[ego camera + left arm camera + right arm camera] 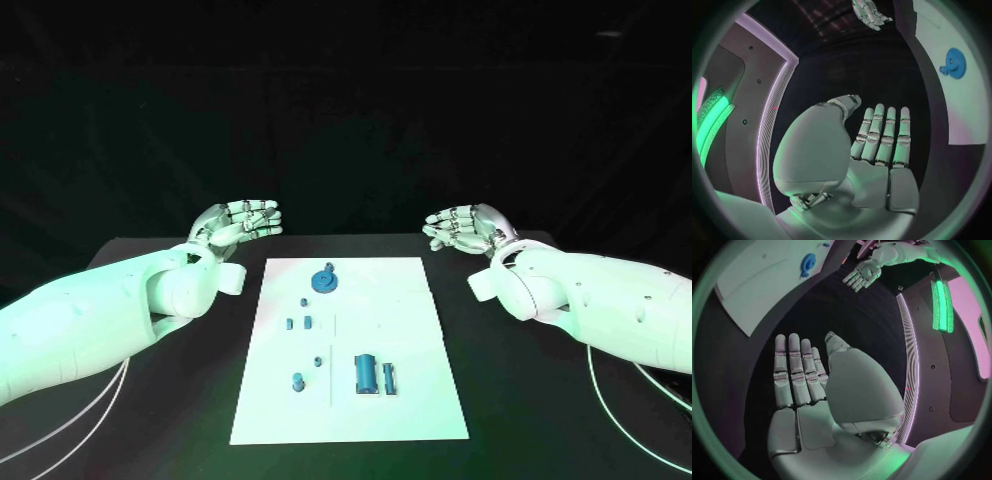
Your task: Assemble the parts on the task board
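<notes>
Here, task board (378, 400) flat at mid-table with blue parts (374, 374) on it — left hand (241, 220) and right hand (464, 228) raised beyond its far corners, empty, fingers straight and together, well apart.

Small blue parts (306, 323) on the task board (389, 400), well apart from both hands' fingers, are too small to identify; both wrist views cut the board at their rims.
</notes>
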Available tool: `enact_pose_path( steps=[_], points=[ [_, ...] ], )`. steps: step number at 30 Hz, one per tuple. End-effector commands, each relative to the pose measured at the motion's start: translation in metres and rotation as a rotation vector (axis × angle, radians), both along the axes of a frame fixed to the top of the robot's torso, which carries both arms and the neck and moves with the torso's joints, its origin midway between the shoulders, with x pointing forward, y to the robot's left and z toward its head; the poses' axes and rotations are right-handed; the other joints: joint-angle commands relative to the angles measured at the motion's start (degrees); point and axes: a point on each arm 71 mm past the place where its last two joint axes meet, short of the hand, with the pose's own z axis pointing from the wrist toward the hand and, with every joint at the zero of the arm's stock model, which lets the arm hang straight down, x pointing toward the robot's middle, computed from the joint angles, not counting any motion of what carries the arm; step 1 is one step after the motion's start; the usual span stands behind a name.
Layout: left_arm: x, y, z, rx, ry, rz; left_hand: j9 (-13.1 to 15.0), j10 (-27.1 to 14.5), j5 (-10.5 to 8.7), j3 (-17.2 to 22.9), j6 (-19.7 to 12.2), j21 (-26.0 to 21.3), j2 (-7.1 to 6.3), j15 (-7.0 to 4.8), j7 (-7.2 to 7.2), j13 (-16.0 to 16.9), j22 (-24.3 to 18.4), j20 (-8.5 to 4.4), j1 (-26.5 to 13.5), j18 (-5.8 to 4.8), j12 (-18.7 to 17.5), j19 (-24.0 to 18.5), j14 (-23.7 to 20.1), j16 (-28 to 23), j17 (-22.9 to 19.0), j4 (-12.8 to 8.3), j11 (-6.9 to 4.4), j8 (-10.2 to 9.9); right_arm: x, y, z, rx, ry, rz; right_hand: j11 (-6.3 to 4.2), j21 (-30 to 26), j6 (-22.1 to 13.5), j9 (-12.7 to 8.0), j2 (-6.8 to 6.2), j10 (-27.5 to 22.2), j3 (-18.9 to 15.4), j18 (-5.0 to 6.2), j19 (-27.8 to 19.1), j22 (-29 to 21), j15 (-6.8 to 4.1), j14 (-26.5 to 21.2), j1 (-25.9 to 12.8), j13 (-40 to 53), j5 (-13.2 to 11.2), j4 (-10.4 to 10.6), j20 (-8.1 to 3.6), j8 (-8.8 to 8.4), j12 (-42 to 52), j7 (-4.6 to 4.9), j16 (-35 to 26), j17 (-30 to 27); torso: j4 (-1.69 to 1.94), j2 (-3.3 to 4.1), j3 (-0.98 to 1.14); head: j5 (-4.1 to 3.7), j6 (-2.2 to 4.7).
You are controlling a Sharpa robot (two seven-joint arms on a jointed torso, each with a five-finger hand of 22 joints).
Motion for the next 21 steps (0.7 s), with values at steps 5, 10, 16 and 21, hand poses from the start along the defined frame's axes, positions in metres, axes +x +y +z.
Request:
enact_pose_path(
  steps=[5,10,16,21],
  points=[
    [0.008,-0.001,-0.003,-0.009,-0.014,0.052,-15.3,-55.7,-16.83,-28.2,-43.7,-8.5,12.39,-8.89,-8.99,-3.7,-16.2,-16.66,-24.2,-9.34,-8.0,-39.1,-41.8,-17.2,-13.4,-12.5,-9.96,-17.1,0.009,0.000,-0.001,0.063,-0.010,-0.017,-8.79,-3.6,-47.6,-20.1,5.15,-15.8,-9.3,-9.77,-54.5,-36.6,-6.07,-16.9,-25.5,-17.8,-10.1,-16.4,-12.56,-14.37,-12.8,-11.59,-17.0,-27.5,-0.10,-0.53,0.16,0.26,0.95],
    [0.003,-0.007,-0.006,-0.004,-0.012,0.061,-15.3,-55.7,-16.83,-28.2,-43.7,-8.5,12.39,-8.89,-8.99,-3.7,-16.2,-16.66,-33.6,-9.34,-8.0,-39.1,-41.8,-17.2,-13.4,-12.5,-9.96,-17.1,0.003,0.007,-0.003,0.096,-0.012,-0.025,-8.79,-3.6,-47.6,-20.1,5.15,-56.5,-9.3,-9.77,-54.5,-36.6,-6.07,-57.8,-35.3,-17.8,-10.1,-16.4,-12.56,-14.37,-12.8,-11.59,-17.0,-27.5,0.08,-1.51,0.40,0.22,1.98],
    [-0.014,-0.027,-0.012,0.010,-0.004,0.089,-15.3,-55.7,-16.83,-28.2,-43.7,-8.5,12.39,-8.89,-8.99,-3.7,-16.2,-16.66,-81.7,-9.34,-8.0,-39.1,-41.8,-17.2,-13.4,-12.5,-9.96,-17.1,-0.019,0.028,-0.009,0.199,-0.010,-0.058,-8.79,-3.6,-47.6,-20.1,5.15,-56.5,-9.3,-9.77,-54.5,-36.6,-6.07,-57.8,-84.2,-17.8,-10.1,-16.4,-12.56,-14.37,-12.8,-11.59,-17.0,-27.5,0.52,-3.99,1.00,0.12,4.56],
    [-0.038,-0.049,-0.017,0.029,0.002,0.124,-15.3,-55.7,-16.83,-28.2,-43.7,-8.5,12.39,-8.89,-8.99,-3.7,-16.2,-16.66,-81.7,-9.34,-8.0,-39.1,-41.8,-17.2,-13.4,-12.5,-9.96,-17.1,-0.045,0.049,-0.012,0.302,0.002,-0.101,-8.79,-3.6,-47.6,-20.1,5.15,-56.5,-9.3,-9.77,-54.5,-36.6,-6.07,-57.8,-84.2,-17.8,-10.1,-16.4,-12.56,-14.37,-12.8,-11.59,-17.0,-27.5,0.64,-4.66,1.16,0.09,5.26]
  ],
)
